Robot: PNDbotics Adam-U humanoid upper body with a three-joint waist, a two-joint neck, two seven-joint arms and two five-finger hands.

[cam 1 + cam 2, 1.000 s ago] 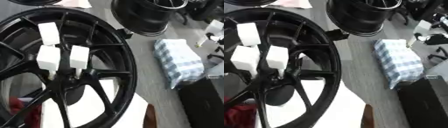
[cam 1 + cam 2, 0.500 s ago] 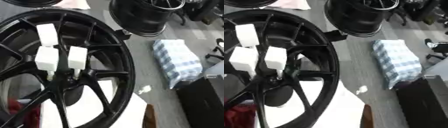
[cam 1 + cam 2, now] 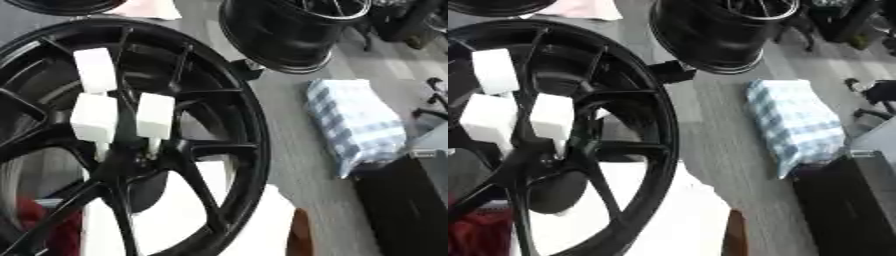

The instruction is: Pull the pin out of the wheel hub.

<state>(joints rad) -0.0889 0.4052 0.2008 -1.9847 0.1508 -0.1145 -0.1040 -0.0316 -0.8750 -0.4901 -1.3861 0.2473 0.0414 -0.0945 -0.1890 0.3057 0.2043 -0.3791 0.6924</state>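
A large black spoked wheel hub fills the left of both views, lying over a white surface. Three white block-headed pins stand in it around its centre: one higher up, one at the left and one at the right. Thin white stems run from the two lower blocks down into the hub near its middle. Neither of my hands shows in either view.
A second black wheel lies on the grey floor beyond. A blue-and-white checked bundle lies to the right, with a black case below it. Something red shows under the hub at the lower left.
The whole picture has shifted a little, so the camera has moved. A small white scrap seen on the floor half a second ago no longer shows. The pins stand as before.
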